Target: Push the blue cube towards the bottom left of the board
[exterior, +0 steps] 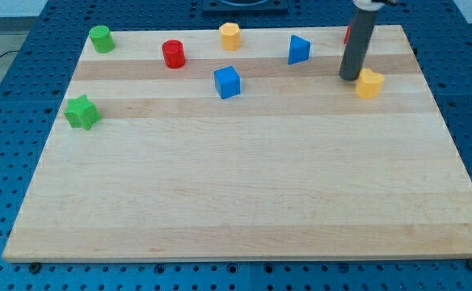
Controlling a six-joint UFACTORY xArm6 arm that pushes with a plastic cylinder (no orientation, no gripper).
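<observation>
The blue cube sits on the wooden board in the upper middle of the view. My tip rests on the board at the upper right, far to the right of the blue cube. It stands just left of a yellow block, close to it or touching it. The dark rod rises from the tip to the view's top.
A second blue block, wedge-like, lies between the cube and my tip. A red cylinder, a yellow cylinder, a green cylinder and a green star lie to the left. A red block is mostly hidden behind the rod.
</observation>
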